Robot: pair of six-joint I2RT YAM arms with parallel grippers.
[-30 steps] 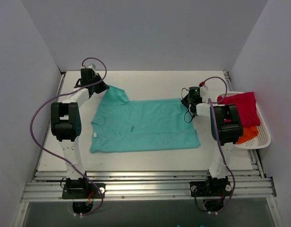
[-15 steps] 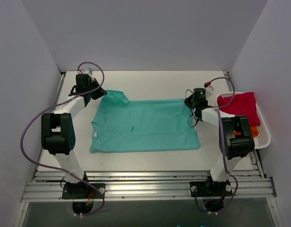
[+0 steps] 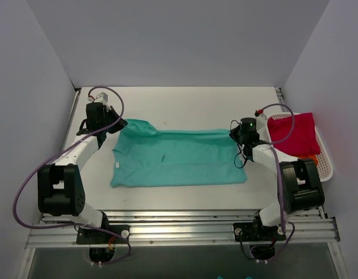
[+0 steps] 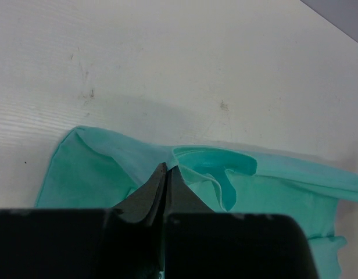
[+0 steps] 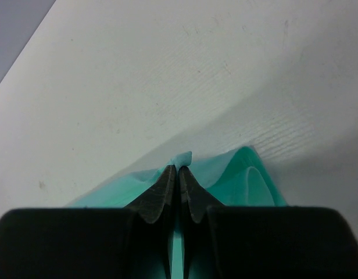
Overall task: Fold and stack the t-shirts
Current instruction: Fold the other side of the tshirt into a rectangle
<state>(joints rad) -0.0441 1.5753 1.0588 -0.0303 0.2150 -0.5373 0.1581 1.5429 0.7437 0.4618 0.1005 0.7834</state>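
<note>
The teal t-shirt (image 3: 176, 158) lies spread across the middle of the table. My left gripper (image 3: 116, 123) is shut on its far left corner, by the sleeve; in the left wrist view the gripper (image 4: 167, 170) pinches the teal cloth (image 4: 266, 186). My right gripper (image 3: 234, 135) is shut on the shirt's far right corner; in the right wrist view the gripper (image 5: 178, 170) has teal cloth (image 5: 249, 180) between its tips. The far edge is lifted and drawn toward the near side. The magenta-red t-shirt (image 3: 292, 133) lies in the basket, over the orange t-shirt (image 3: 314, 158).
A white slotted basket (image 3: 324, 168) stands at the right edge of the table. Grey walls close in the back and both sides. Purple cables loop off both arms. A rail frame runs along the near edge.
Both grippers have moved toward the near side with the shirt's far corners, pulling the far edge over the shirt. The shirt's visible spread has become shorter front to back.
</note>
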